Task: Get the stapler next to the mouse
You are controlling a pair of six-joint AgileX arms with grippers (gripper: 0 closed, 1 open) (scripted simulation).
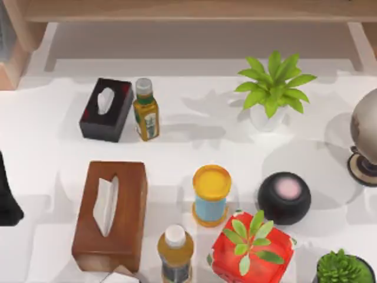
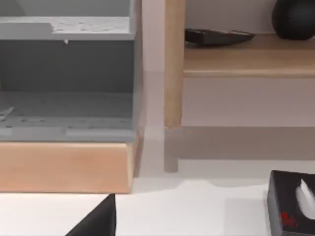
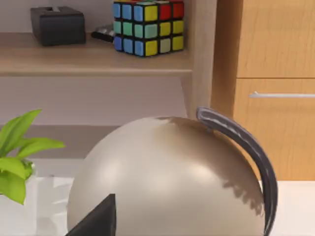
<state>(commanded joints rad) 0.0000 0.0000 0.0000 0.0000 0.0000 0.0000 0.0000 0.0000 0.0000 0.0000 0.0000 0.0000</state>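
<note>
Top view: the white table (image 1: 194,147) carries a black tissue box (image 1: 106,109) at the far left, with a yellow-green bottle (image 1: 145,110) just beside it on its right. A leafy plant in a white pot (image 1: 272,88) stands at the far right, and a globe (image 1: 365,138) sits at the right edge. Nearer, a brown wooden tissue box (image 1: 111,213) lies left of centre. To its right stand a blue can with a yellow lid (image 1: 211,194) and a black round speaker (image 1: 284,197). At the near edge are a second bottle (image 1: 175,253), a red pot with a plant (image 1: 252,247) and a small green plant (image 1: 344,268). A dark part of the left arm (image 1: 8,194) shows at the left edge. Stapler and mouse positions: cannot tell.

Left wrist view: a grey shelf unit (image 2: 66,73) and a wooden shelf (image 2: 246,54). Left end effector state: cannot tell.

Right wrist view: the globe is close, with a coloured cube (image 3: 147,24) on a shelf behind. Right end effector state: cannot tell.
</note>
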